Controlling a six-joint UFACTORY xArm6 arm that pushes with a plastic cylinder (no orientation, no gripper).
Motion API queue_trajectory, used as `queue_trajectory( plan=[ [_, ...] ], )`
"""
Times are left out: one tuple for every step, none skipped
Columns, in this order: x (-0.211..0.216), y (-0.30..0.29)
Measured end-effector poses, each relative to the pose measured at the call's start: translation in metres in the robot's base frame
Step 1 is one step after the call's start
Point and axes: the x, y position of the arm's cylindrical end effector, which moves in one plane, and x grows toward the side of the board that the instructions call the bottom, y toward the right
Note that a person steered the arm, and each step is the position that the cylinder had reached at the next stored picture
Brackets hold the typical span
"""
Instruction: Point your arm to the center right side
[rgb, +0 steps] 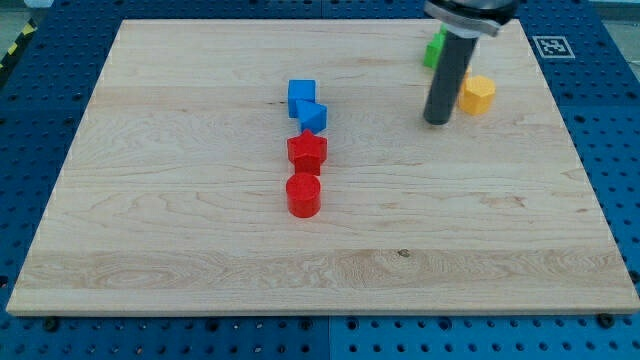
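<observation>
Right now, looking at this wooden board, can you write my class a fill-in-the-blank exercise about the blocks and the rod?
1. My tip rests just left of the ____ hexagonal block.
2. The red cylinder lies directly below the red ____ block.
3. Partly hidden behind the rod is a ____ block.

Missing words: yellow; star; green

1. The bench (200, 250) is pale wood with visible grain, smooth and matt.
2. The blue blocks (307, 105), the red star block (307, 151) and the red cylinder (303, 195) look like smooth plastic with a slight sheen.
3. The yellow block (478, 93) and the green block (434, 48) look likewise plastic.
4. The tool's rod is dark and matt down to my tip (436, 122).
5. The surround (30, 120) is a blue perforated surface.
</observation>
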Motion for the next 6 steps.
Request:
queue_trajectory(
  plan=[
    [0.0, -0.018],
    [0.01, 0.0],
    [0.047, 0.05],
    [0.05, 0.112],
    [0.022, 0.15],
    [-0.007, 0.151]
  ],
)
